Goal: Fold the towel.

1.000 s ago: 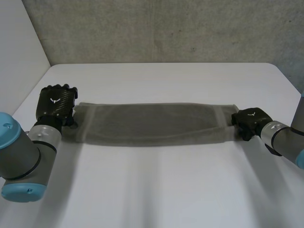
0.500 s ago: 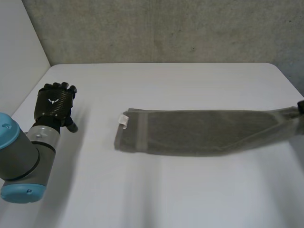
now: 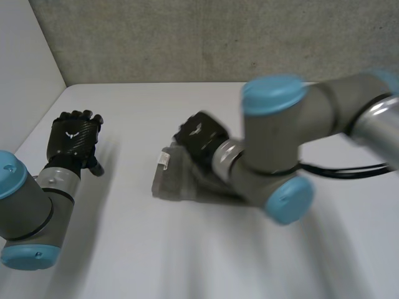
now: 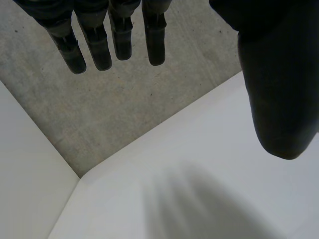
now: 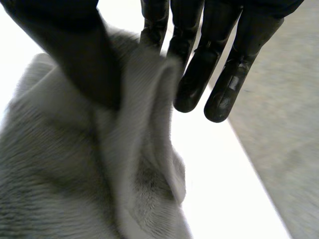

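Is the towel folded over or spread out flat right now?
Folded over, mid-fold: the right hand pinches a bunched end of the towel near its labelled end. The right arm hides the rest.

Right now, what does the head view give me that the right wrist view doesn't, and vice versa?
Head view: the left hand, open and apart from the towel; the towel's white tag; the right arm reaching across the table. Right wrist view: the grip itself, with towel bunched between the thumb and the fingers. Both: the right hand on the towel.
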Motion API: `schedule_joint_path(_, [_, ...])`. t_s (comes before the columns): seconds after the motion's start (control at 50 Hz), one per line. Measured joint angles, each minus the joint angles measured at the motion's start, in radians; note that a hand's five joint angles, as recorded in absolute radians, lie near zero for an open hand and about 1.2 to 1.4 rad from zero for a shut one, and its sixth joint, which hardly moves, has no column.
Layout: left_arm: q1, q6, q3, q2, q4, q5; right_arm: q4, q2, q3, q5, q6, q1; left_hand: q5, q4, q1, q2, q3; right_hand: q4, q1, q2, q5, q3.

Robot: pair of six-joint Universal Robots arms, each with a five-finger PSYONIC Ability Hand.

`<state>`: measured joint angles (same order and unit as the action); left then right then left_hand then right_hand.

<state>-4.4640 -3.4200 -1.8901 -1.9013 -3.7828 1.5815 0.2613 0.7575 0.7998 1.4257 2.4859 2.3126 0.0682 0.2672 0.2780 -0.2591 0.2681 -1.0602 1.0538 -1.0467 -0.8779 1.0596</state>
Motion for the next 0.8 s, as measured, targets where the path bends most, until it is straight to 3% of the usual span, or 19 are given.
schedule_joint_path(0.08, [0.002,-0.001,0.0,-0.001,0.0,0.0,0.009,-0.092,-0.055,0.041,0.0,0.048,0.0,0.0,0.0,0.0,0.0,0.677,-0.677,0.685,0.696,-0.678])
schedule_joint_path(0.12, [0.002,-0.001,0.0,-0.002,0.0,0.0,0.014,-0.103,-0.063,0.055,0.003,0.049,0.0,0.0,0.0,0.001,0.0,0.754,-0.747,0.754,0.782,-0.753])
schedule_joint_path(0.28, [0.006,-0.004,-0.006,-0.008,-0.002,-0.002,0.022,-0.001,0.028,0.097,0.091,-0.055,0.0,0.0,0.0,0.001,0.0,0.781,-0.788,0.776,0.803,-0.785])
schedule_joint_path(0.42, [0.037,-0.004,-0.016,-0.008,-0.011,-0.007,-0.033,0.205,0.341,0.005,0.189,-0.247,0.0,0.0,0.0,0.001,0.0,0.781,-0.788,0.776,0.803,-0.785])
schedule_joint_path(0.62, [0.229,0.022,0.005,0.021,-0.002,-0.014,-0.251,0.369,0.781,-0.119,0.197,-0.447,0.0,0.0,0.0,0.001,0.0,0.781,-0.788,0.776,0.803,-0.785])
schedule_joint_path(0.8, [0.39,0.104,0.121,-0.047,0.03,-0.032,-0.33,0.382,0.889,-0.139,0.195,-0.475,0.0,0.0,0.0,0.001,0.0,0.781,-0.788,0.776,0.803,-0.785])
